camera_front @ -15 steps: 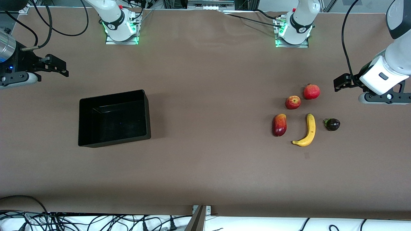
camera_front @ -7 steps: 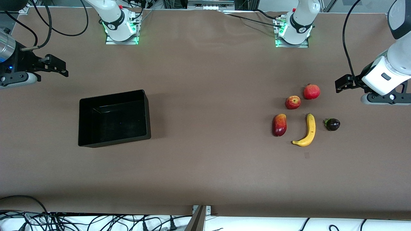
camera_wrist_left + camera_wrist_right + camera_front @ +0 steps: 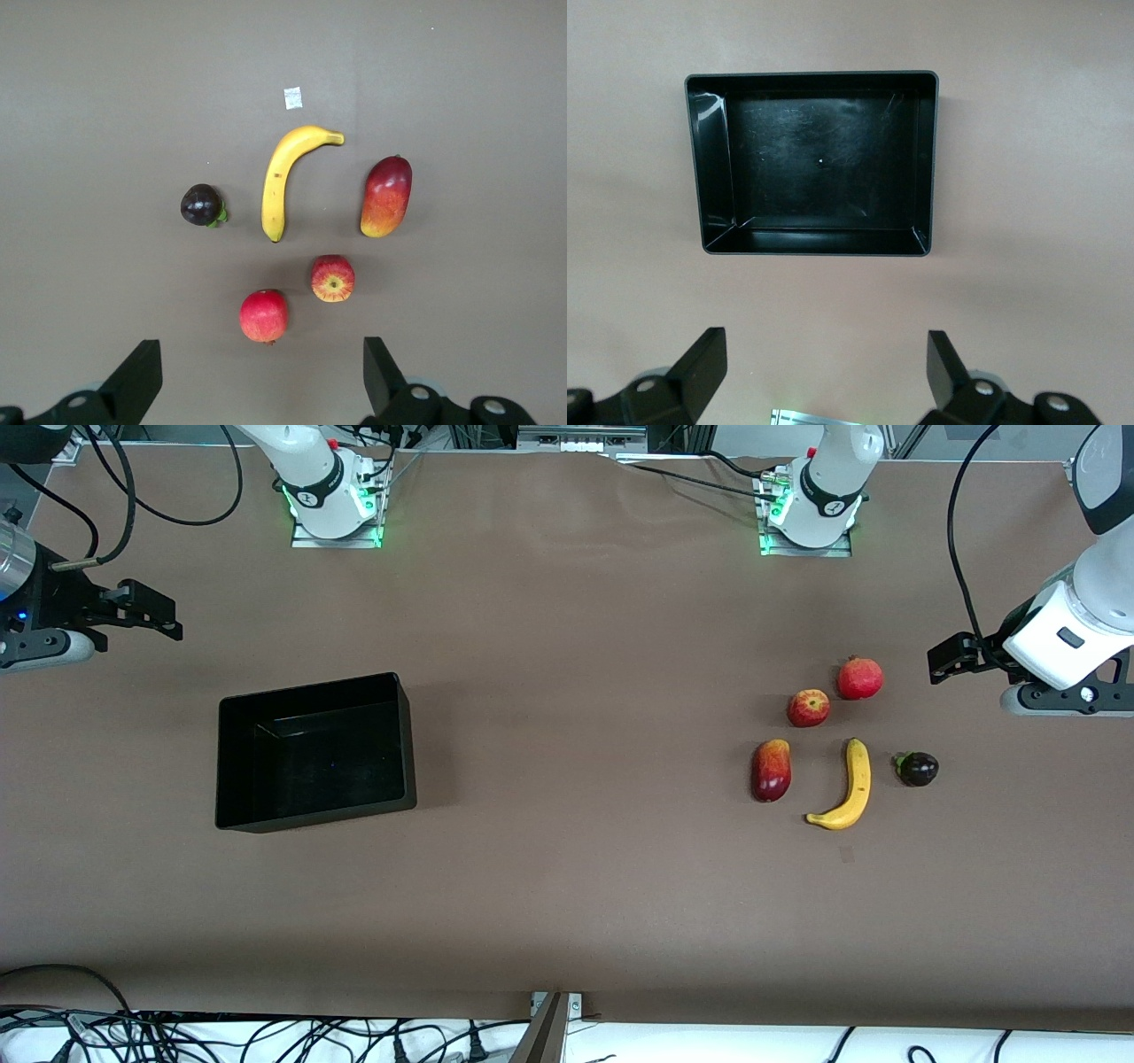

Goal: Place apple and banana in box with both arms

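Note:
The apple (image 3: 808,708) lies on the brown table at the left arm's end, with the banana (image 3: 849,786) nearer the front camera than it. Both also show in the left wrist view: the apple (image 3: 332,278) and the banana (image 3: 283,177). My left gripper (image 3: 946,660) hovers open and empty above the table, beside the fruit group, and it shows in its own view (image 3: 260,382). The black box (image 3: 310,685) stands empty at the right arm's end and shows in the right wrist view (image 3: 811,76). My right gripper (image 3: 152,609) hovers open and empty, off to the side of the box (image 3: 826,374).
A plain red round fruit with a crown tip (image 3: 859,678) lies beside the apple. An oblong red-orange fruit (image 3: 771,770) and a small dark purple fruit (image 3: 917,768) flank the banana. A small pale mark (image 3: 846,855) is on the table near the banana's tip.
Both grippers have drifted slightly outward toward their own ends of the table. The fruit and the box have not moved.

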`<state>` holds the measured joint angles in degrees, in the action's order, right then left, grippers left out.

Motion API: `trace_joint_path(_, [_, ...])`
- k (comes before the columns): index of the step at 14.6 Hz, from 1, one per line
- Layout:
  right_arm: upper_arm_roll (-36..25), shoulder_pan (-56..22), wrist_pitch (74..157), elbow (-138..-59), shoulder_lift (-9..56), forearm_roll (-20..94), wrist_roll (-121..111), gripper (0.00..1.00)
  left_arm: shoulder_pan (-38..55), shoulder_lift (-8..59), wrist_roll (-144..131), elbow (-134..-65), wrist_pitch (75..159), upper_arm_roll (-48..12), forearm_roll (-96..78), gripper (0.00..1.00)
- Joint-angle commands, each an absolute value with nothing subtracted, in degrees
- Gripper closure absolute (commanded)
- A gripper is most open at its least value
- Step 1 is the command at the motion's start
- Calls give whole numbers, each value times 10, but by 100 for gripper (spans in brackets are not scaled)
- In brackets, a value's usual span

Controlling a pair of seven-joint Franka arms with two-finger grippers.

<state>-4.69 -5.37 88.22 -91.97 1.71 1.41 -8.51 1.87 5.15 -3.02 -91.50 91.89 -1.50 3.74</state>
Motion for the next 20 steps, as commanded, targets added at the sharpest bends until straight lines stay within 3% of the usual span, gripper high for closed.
trace_joint_path(1, [-47, -48, 875, -903, 27, 4, -89, 0, 22, 55, -32, -906, 919, -18, 42, 0])
trace_joint_path(6, [-54, -47, 960, -977, 50, -22, -90, 0, 23, 55, -33, -906, 919, -18, 42, 0])
trace_joint_path(10, [-90, -47, 1077, -1041, 117, -21, -85, 0, 23, 55, -33, -906, 919, -18, 42, 0])
trace_joint_path(15, [-93, -37, 1236, -1096, 201, -11, -88, 0, 24, 56, -33, -906, 919, -19, 42, 0])
trace_joint_path(20, [-93, -23, 1319, -1155, 221, 6, -89, 3, 25, 55, -34, -905, 918, -19, 42, 0])
